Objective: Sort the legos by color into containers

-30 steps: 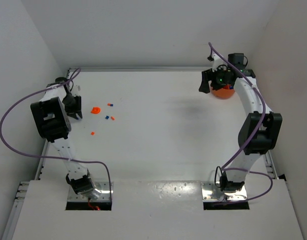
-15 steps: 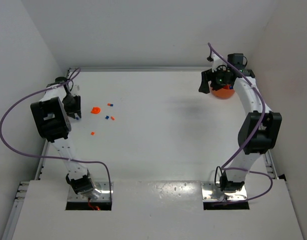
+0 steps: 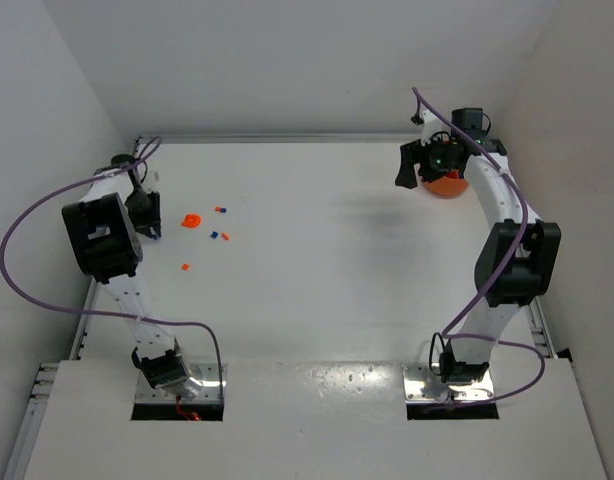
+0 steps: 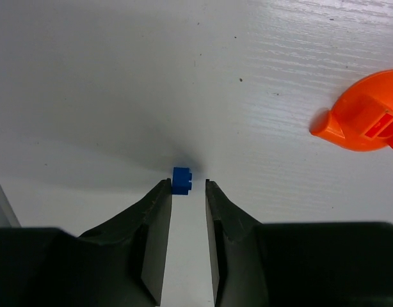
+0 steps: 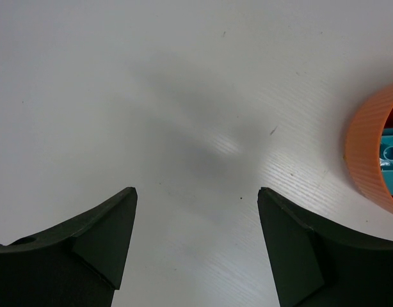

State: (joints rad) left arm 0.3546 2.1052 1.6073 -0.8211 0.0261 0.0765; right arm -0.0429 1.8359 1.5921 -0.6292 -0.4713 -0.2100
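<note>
A tiny blue lego [image 4: 181,180] lies on the white table right at the tips of my left gripper [image 4: 188,184]. The jaws stand narrowly apart; the brick touches the left fingertip and a gap shows on its right. Several more legos, orange and blue [image 3: 219,235], are scattered to the right of my left gripper [image 3: 147,215]. An orange bowl [image 3: 449,185] stands at the far right, and its rim [image 5: 366,160] shows a teal brick [image 5: 392,157] inside. My right gripper [image 5: 196,190] hangs open and empty over bare table just left of that bowl.
An orange plastic piece with a small spout [image 4: 366,121] lies on the table right of the left gripper, also seen from above [image 3: 191,220]. White walls close in the table at the back and both sides. A lone orange brick [image 3: 185,267] lies nearer the front.
The right arm's wrist has shifted slightly left beside the orange bowl. The left arm stays in place over the blue lego.
</note>
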